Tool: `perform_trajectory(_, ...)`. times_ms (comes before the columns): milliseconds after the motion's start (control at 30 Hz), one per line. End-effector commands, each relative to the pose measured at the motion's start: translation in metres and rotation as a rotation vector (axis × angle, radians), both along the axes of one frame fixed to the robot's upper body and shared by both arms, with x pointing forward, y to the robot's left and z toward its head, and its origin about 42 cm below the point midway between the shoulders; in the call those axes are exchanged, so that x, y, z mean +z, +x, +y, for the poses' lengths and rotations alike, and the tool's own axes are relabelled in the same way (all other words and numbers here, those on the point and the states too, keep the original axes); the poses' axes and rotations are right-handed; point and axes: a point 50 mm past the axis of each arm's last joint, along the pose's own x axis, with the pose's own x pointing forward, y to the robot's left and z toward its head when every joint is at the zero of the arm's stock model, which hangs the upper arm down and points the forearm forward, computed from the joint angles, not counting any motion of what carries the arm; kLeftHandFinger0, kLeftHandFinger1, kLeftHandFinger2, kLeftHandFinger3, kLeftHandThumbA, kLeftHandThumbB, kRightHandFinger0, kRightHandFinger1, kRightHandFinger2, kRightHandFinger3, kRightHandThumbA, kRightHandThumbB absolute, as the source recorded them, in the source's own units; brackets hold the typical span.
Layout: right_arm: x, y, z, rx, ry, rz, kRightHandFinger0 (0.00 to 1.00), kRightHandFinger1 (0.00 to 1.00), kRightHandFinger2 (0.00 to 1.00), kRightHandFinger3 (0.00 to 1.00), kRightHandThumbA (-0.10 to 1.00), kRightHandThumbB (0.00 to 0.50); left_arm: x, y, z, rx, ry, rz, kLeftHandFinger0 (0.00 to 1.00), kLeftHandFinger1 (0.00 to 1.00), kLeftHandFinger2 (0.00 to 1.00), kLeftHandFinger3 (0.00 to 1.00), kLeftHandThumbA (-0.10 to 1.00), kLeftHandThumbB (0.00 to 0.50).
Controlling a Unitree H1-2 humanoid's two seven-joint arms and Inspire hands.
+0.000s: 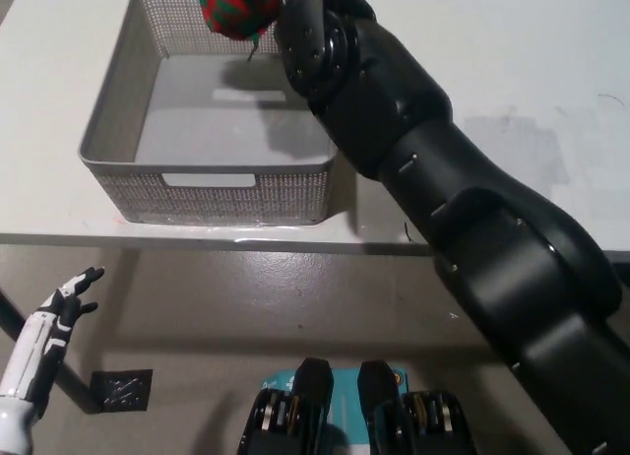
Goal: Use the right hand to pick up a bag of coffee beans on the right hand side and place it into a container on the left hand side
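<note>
Carrying over worktop: right hand at 12 o'clock, fingers gripping bag above basket far rim. Judgement: drift toward 6 o'clock to centre, lower, then release. Nothing blocks; basket holds nothing. Left hand idle at 8 o'clock, fingers spread, below worktop edge.

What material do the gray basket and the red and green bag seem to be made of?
The gray basket looks like molded plastic with a matte finish: its walls are a fine perforated mesh with cut-out handle slots. It could also be painted metal. The red and green bag, held by the right hand above the basket, looks soft and flexible, perhaps foil or fabric. It is blurred, so this is uncertain.
</note>
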Motion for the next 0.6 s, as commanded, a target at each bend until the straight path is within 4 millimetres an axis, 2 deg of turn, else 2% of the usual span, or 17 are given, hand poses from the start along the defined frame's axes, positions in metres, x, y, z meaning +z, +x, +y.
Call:
perform_trajectory(0,0.048,0.005,-0.013,0.058,-0.06,0.021,1.0,1.0,1.0,1.0,0.66,0.347,0.015,0.014,0.0,-0.041,0.045,-0.04,0.93,1.0,1.0,1.0,1.0,0.5)
perform_trajectory(67,0.046,0.01,-0.03,0.071,-0.106,0.058,1.0,1.0,1.0,1.0,0.85,0.414,0.016,0.022,-0.007,-0.064,0.041,-0.041,0.94,1.0,1.0,1.0,1.0,0.5)
perform_trajectory(167,0.045,0.016,-0.055,0.064,-0.126,0.091,1.0,1.0,1.0,1.0,0.91,0.432,0.016,0.033,-0.018,-0.1,0.03,-0.05,1.0,1.0,1.0,1.0,1.0,0.5)
perform_trajectory(200,0.044,0.017,-0.064,0.054,-0.15,0.103,1.0,1.0,1.0,1.0,1.0,0.436,0.016,0.036,-0.022,-0.109,0.034,-0.048,1.0,1.0,1.0,1.0,1.0,0.5)
perform_trajectory(300,0.042,0.018,-0.086,0.027,-0.184,0.128,1.0,1.0,1.0,1.0,1.0,0.418,0.016,0.044,-0.033,-0.133,0.048,-0.06,1.0,1.0,1.0,1.0,1.0,0.5)
perform_trajectory(333,0.041,0.018,-0.094,0.019,-0.189,0.131,1.0,1.0,1.0,1.0,1.0,0.393,0.015,0.046,-0.036,-0.136,0.056,-0.06,1.0,1.0,1.0,1.0,1.0,0.5)
perform_trajectory(567,0.038,0.018,-0.116,0.007,-0.183,0.134,1.0,1.0,1.0,1.0,1.0,0.403,0.019,0.052,-0.041,-0.144,0.056,-0.064,1.0,1.0,1.0,1.0,1.0,0.5)
